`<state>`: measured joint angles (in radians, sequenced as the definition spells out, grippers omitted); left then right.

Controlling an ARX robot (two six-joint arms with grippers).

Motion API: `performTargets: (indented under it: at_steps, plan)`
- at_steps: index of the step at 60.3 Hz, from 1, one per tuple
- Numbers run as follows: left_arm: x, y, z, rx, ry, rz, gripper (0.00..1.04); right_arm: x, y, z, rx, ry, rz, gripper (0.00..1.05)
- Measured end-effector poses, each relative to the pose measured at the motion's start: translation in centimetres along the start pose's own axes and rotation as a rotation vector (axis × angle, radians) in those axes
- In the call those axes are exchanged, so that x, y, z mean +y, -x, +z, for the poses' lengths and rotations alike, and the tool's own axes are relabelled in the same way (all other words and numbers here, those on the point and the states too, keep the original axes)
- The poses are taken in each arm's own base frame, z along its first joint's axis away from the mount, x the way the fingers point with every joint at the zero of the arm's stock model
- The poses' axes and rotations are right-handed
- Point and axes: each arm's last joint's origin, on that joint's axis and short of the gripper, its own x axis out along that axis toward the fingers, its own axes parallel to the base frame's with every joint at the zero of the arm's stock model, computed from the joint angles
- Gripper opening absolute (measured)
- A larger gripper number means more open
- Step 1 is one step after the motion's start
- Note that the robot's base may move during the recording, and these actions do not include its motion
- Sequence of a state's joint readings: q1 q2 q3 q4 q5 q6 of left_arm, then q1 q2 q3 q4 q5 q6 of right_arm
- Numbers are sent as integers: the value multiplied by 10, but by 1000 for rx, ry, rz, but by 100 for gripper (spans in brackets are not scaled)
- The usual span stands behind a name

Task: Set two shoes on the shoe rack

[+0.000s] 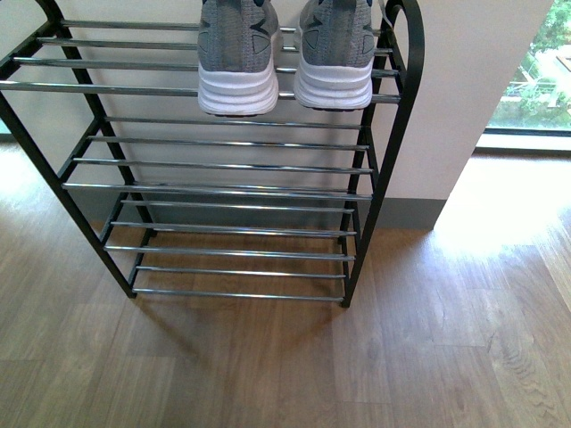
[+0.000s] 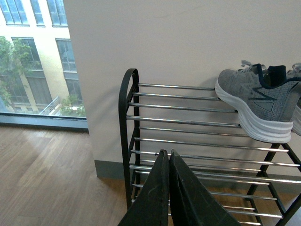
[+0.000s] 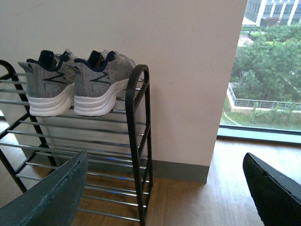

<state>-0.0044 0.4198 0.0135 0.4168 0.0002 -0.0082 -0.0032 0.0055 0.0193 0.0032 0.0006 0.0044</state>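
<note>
Front view steep down on rack (image 1: 223, 189), near, left wrist faces its left end, right wrist its right end, sneakers (image 1: 239, 53) shared.

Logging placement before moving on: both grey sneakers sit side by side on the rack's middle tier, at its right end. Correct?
Not the middle tier: the grey sneakers sit side by side on the top tier of the shoe rack, at its right end, as the right wrist view shows.
</note>
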Motion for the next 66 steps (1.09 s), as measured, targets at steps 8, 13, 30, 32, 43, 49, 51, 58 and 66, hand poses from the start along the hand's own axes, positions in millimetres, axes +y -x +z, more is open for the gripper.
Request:
performTargets:
  at_steps: [8, 13, 30, 32, 43, 49, 51, 58, 66]
  plan:
    - [0, 4, 1, -2, 0, 0, 1, 0, 0, 0, 0, 0, 0, 95]
    - [0, 6, 1, -3, 0, 0, 1, 0, 0, 0, 0, 0, 0, 95]
    - [0, 15, 1, -4, 0, 1, 1, 0, 0, 0, 0, 0, 0, 95]
    - [0, 15, 1, -3, 0, 1, 1, 0, 0, 0, 0, 0, 0, 95]
    - [0, 26, -3, 10, 0, 0, 1, 0, 0, 0, 0, 0, 0, 95]
    - [0, 26, -3, 14, 0, 2, 1, 0, 0, 0, 0, 0, 1, 95]
    - [0, 27, -3, 14, 0, 2, 1, 0, 0, 0, 0, 0, 1, 95]
    - [0, 27, -3, 14, 0, 2, 1, 0, 0, 0, -1, 0, 1, 95]
    - [0, 27, -3, 13, 0, 2, 12, 0, 0, 0, -1, 0, 1, 95]
